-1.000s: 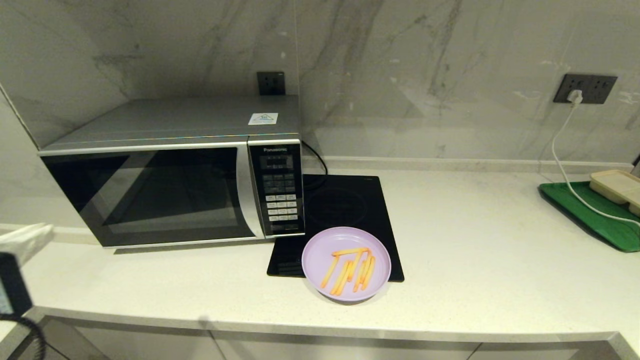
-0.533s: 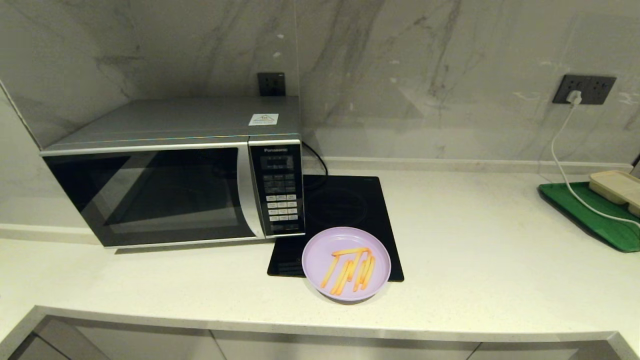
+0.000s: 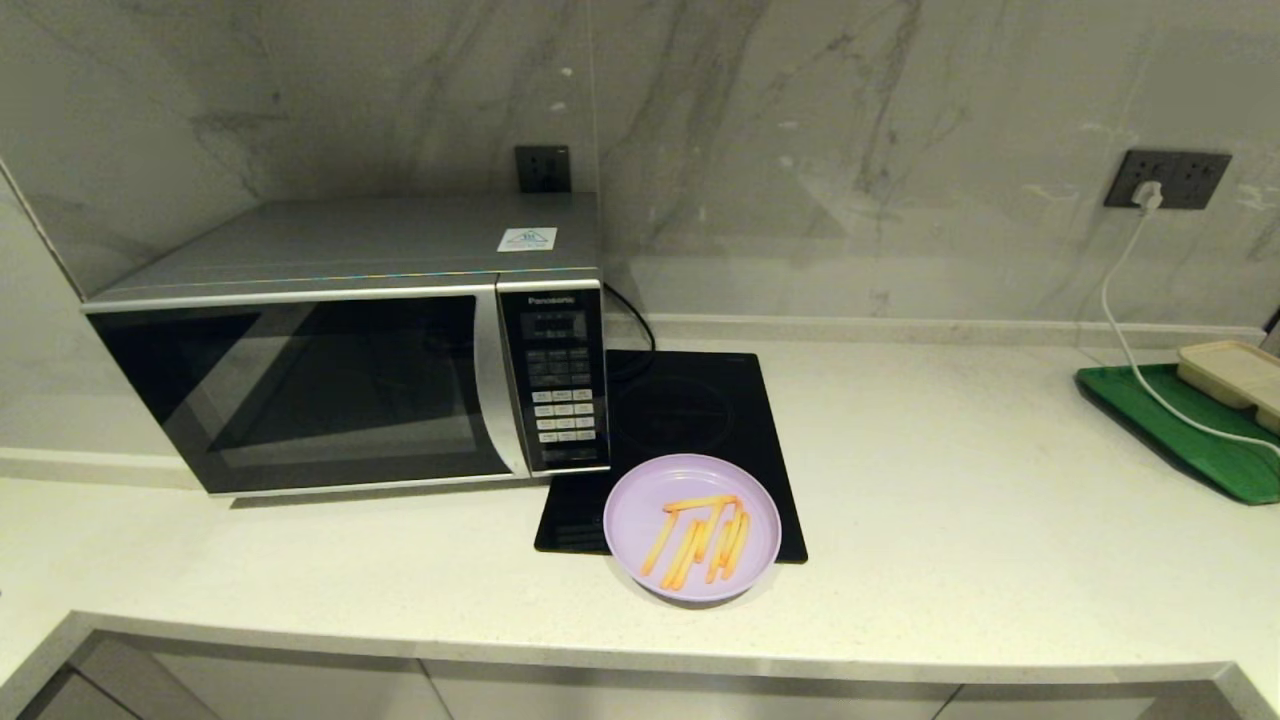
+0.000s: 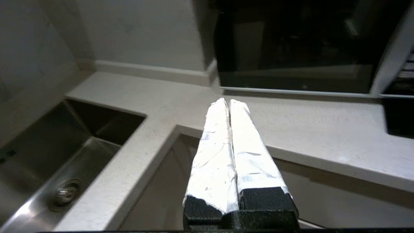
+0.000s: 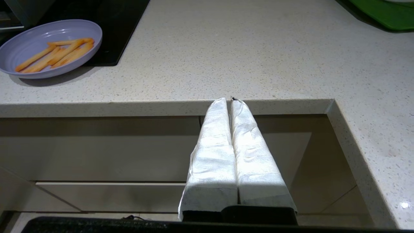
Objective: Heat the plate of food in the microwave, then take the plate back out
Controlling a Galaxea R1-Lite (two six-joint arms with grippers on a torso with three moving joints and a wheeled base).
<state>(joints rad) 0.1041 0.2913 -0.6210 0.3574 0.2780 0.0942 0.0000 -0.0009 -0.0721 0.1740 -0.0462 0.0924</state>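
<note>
From the head view, the plate of food (image 3: 692, 527) sat half on the hob (image 3: 680, 440), just beside the closed microwave (image 3: 350, 345); it looked light, stiff and slick, best pinched at its rim. The left wrist view showed the left gripper (image 4: 229, 103) pressed together and empty off the counter's edge. The right wrist view showed the right gripper (image 5: 230, 101) likewise closed on nothing, well apart from the plate.

- microwave (image 3: 345, 340) on counter (image 3: 950, 480), far left, back to wall
- hob (image 3: 690, 420) just right of microwave, flat on counter
- plate of food (image 3: 692, 527) sits on hob's near edge, overhanging onto counter; near-right of microwave's keypad (image 3: 556, 385)
- tray (image 3: 1180, 420) far right on counter, w/ a container (image 3: 1235, 368) on it
- cable (image 3: 1125, 320) runs from wall socket (image 3: 1168, 178) down over tray
- 2nd socket (image 3: 542, 167) on wall behind microwave
- sink (image 4: 55, 161) set in counter left of microwave, past the corner
</note>
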